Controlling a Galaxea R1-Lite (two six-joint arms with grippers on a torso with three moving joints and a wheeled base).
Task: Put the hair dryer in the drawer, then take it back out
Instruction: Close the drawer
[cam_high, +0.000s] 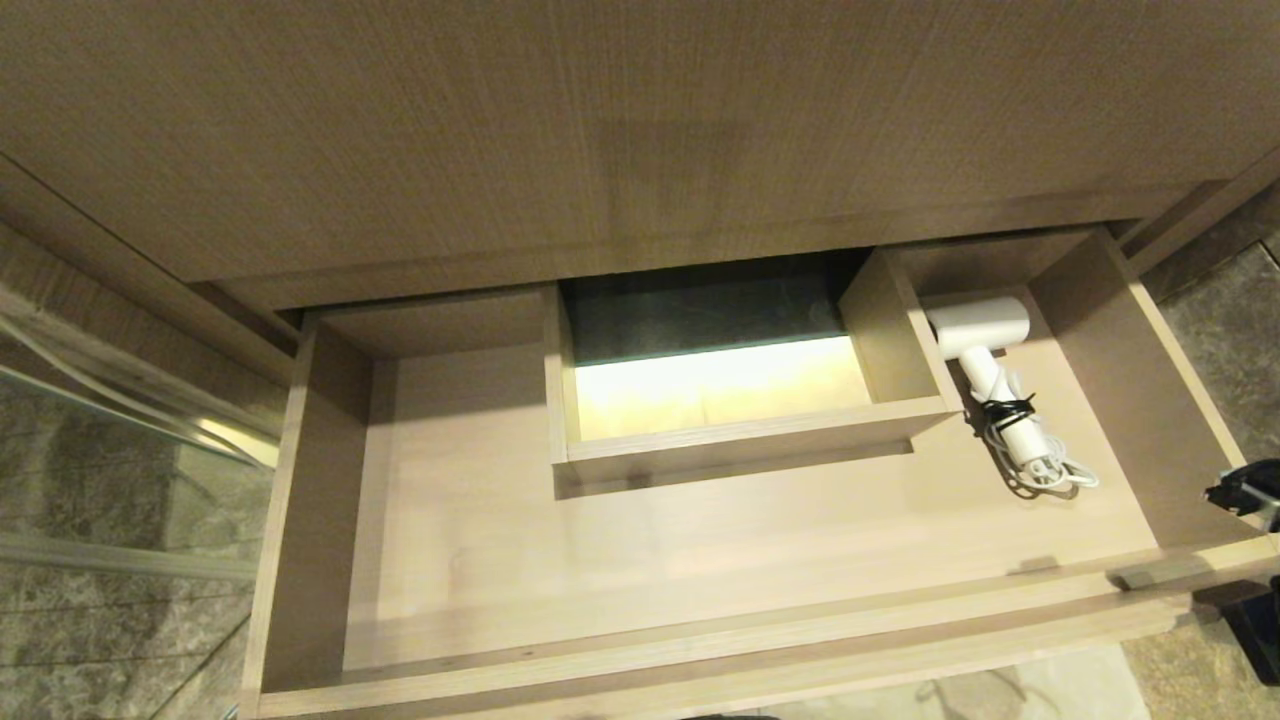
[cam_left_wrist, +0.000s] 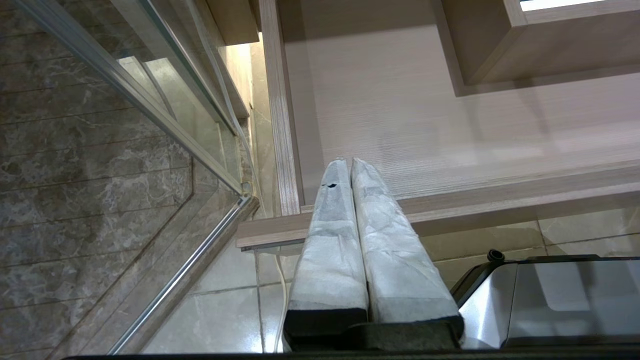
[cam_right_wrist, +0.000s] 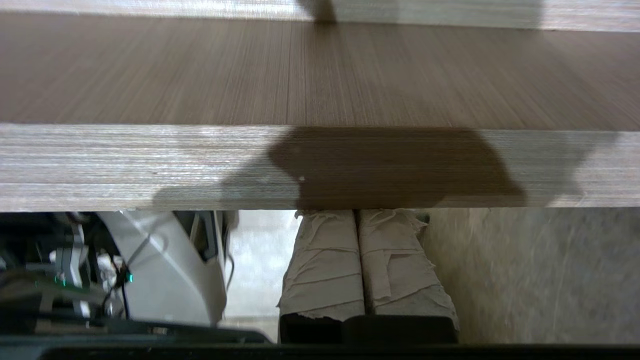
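Note:
The drawer (cam_high: 700, 645) stands pulled out wide. The white hair dryer (cam_high: 985, 370) lies in its right arm, barrel toward the back, with the cord tied in black along the handle. My right gripper (cam_right_wrist: 357, 214) is shut and empty, its taped fingertips right against the lower edge of the drawer front (cam_right_wrist: 150, 165). In the head view only a black part of the right arm (cam_high: 1245, 492) shows, at the drawer's front right corner. My left gripper (cam_left_wrist: 350, 162) is shut on nothing and hangs before the drawer's front left corner (cam_left_wrist: 280, 230).
A boxed cut-out (cam_high: 740, 435) fills the drawer's mid-back. The taller wood panel (cam_high: 600, 130) overhangs the back. A glass door with a metal frame (cam_left_wrist: 165, 115) stands on the left. The robot's base (cam_left_wrist: 550, 295) sits on the tiled floor below the drawer front.

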